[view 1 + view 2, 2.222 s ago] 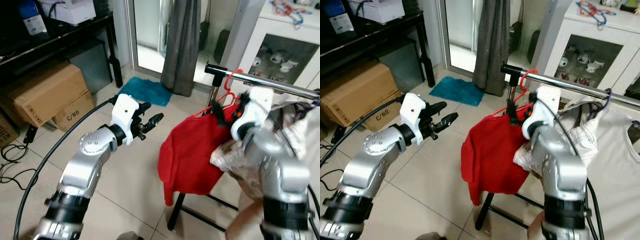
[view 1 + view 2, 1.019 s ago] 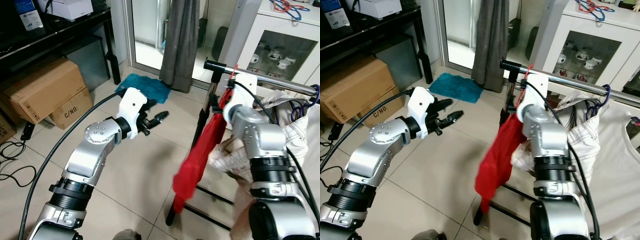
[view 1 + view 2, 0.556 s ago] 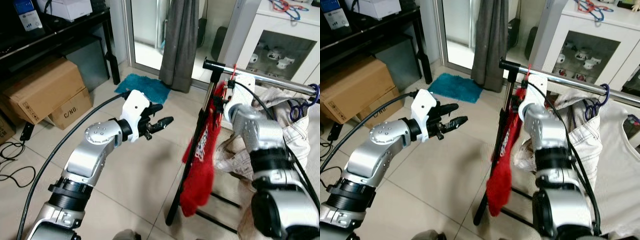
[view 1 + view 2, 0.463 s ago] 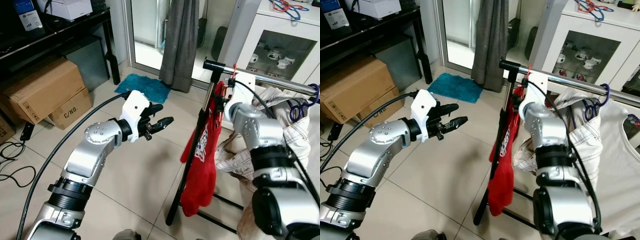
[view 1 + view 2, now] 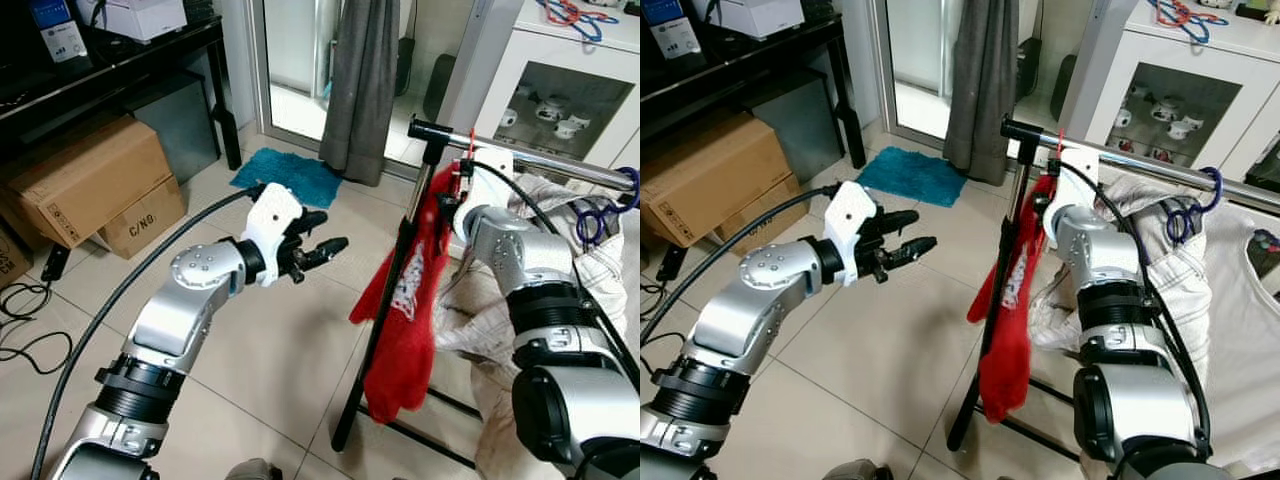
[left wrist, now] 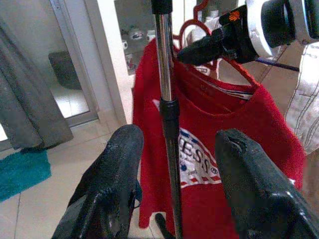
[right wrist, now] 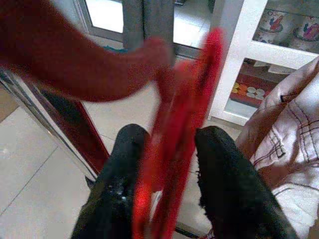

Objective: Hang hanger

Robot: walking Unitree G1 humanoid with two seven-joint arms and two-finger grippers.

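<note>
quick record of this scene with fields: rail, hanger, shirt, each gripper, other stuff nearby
rail: chrome bar on a black stand pole, near the white cabinet
hanger: red hanger, hook up at the rail's end
shirt: red shirt on the hanger, hanging beside the pole
right gripper: at the rail end, fingers around the hanger
left gripper: open, held in the air apart from the shirt
other: pale clothes on the rail, grey curtain, teal mat, cardboard boxes
</note>
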